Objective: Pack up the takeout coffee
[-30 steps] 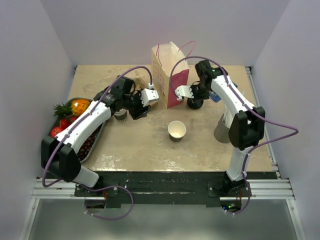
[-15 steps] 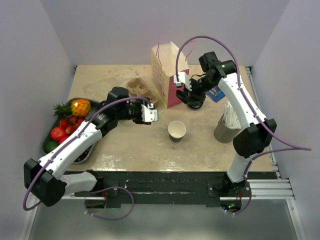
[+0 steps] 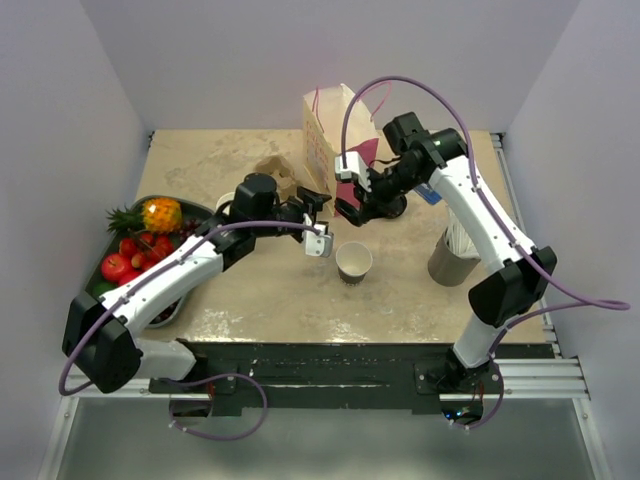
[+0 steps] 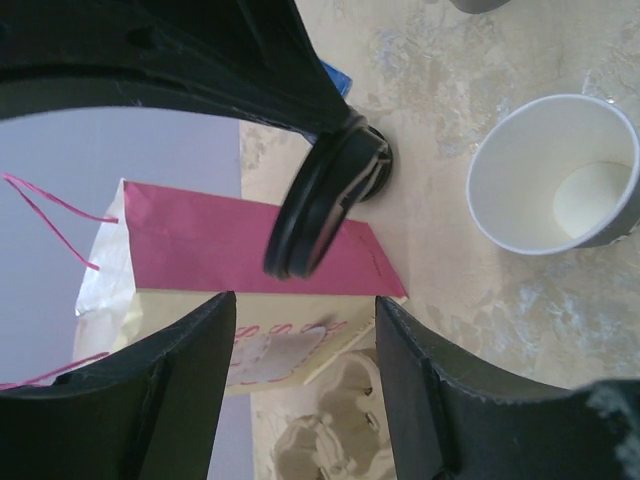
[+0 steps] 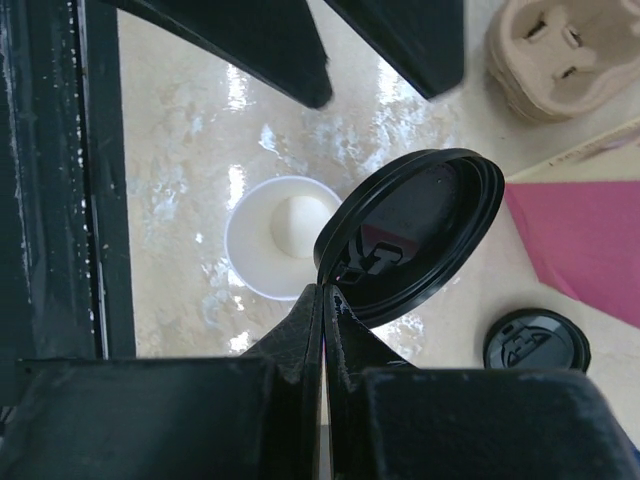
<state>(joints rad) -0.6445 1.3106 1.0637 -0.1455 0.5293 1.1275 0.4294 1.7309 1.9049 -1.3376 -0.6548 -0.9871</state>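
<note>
Left hand [image 4: 305, 385] advanced, beige table [image 3: 250, 300], lavender walls [image 3: 250, 60]

My matt black fingers [image 5: 285, 345]; a glossy black plastic lid [image 5: 415, 235]; a matt white paper cup [image 5: 278, 238]; shiny, mottled tabletop [image 5: 190, 130].

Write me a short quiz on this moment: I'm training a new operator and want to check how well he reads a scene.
1. True or false: the paper cup already wears a lid.
2. What does the right gripper hold? A) a black lid, pinched by its rim; B) the paper cup, by its wall; C) nothing.
3. Fill in the blank: the left gripper has its jaws ____, with nothing between them.

Key: 1 false (the cup stands lidless, its inside bare); 2 A; 3 open.
</note>
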